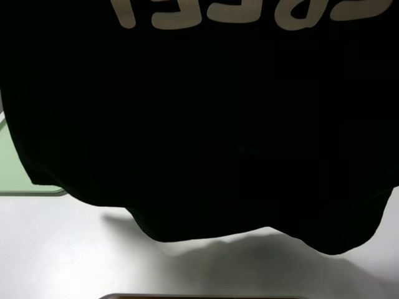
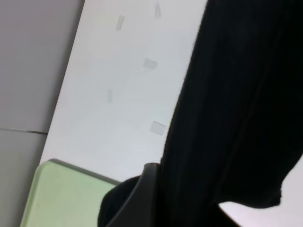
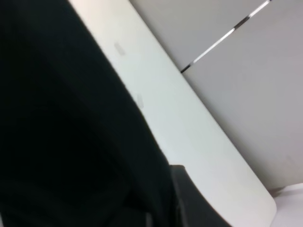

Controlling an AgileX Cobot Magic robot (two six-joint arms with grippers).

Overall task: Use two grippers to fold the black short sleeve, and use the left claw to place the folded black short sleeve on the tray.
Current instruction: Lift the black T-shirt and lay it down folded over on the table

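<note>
Hanging clear of the white table [image 1: 56,249], the black short sleeve [image 1: 199,124] fills the high view and hides both arms, with its pale letters [image 1: 174,15] cut off at the top. Only the wrist views show the left claw [image 2: 142,196] and right claw [image 3: 189,198], each closed on cloth, tips hidden. The light-green tray [image 1: 11,165] shows at the shirt's left edge.

A white table [image 1: 62,261] lay evenly lit, with a soft grey shadow [image 1: 249,265] across its near part and a few small pale rectangular marks [image 2: 157,127] on its top. Past its edge spread a plain grey surface [image 2: 28,71], crossed by a thin bright strip [image 3: 222,40].
</note>
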